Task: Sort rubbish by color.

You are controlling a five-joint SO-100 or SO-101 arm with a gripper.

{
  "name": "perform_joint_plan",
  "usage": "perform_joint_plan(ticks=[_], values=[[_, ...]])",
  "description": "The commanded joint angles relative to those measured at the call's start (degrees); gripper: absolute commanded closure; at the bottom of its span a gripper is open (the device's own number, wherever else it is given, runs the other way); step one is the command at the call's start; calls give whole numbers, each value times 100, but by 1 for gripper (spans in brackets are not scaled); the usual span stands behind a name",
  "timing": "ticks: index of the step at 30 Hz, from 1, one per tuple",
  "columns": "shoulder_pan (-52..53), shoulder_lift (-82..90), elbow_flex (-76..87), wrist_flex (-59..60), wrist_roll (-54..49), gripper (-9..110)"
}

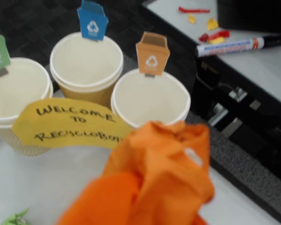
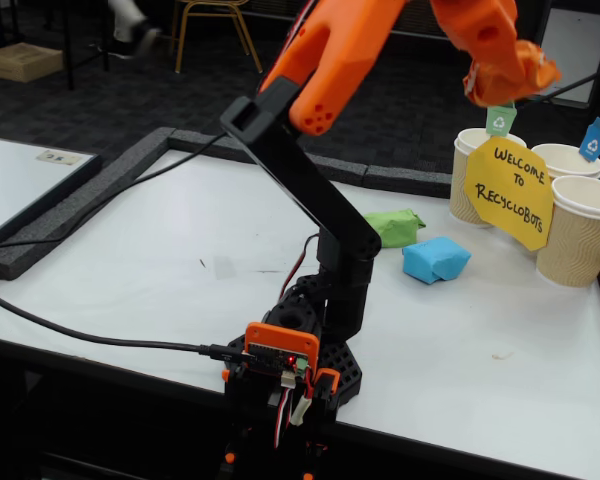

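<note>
We see a white tabletop [image 2: 160, 260] edged with dark grey foam strips, most of it bare in the fixed view. On it stands the black and orange robot arm [image 2: 310, 230], whose upper links run out of the top of that picture. Its orange gripper [image 2: 505, 75] hangs above the cups, and its fingers are lost against orange paper of the same colour. We cannot make out the jaws in either view, though the orange crumpled paper lump [image 1: 154, 183] sits clamped right at the wrist camera, blurred and filling the lower middle, so we take the claw as grasping it.

Three beige ribbed paper cups stand together: one with a green tag [image 1: 16, 93], cut off at the left of the wrist view, one with a blue tag [image 1: 86, 63] and one with an orange tag [image 1: 150, 98]. The yellow paper "Welcome to Recyclobots" sign [image 1: 68, 123] covers their fronts.

The blue paper lump [image 2: 435, 259] and the green paper lump [image 2: 392, 226] lie touching on the table, near the cups. In the wrist view only a green corner shows at the bottom edge.

A blurred marker pen [image 1: 241, 45] lies on another surface.
</note>
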Motion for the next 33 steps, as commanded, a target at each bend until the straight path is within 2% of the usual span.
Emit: perform_joint_plan(ticks=[1,9,21,33], values=[[-114,264,-773,-44,-642,101],[88,-176,-905,-677,-1116,101],[914,-1573,-923,-2303,-1292,101],[1011,-2698,-1028,-3173,-1450,101]])
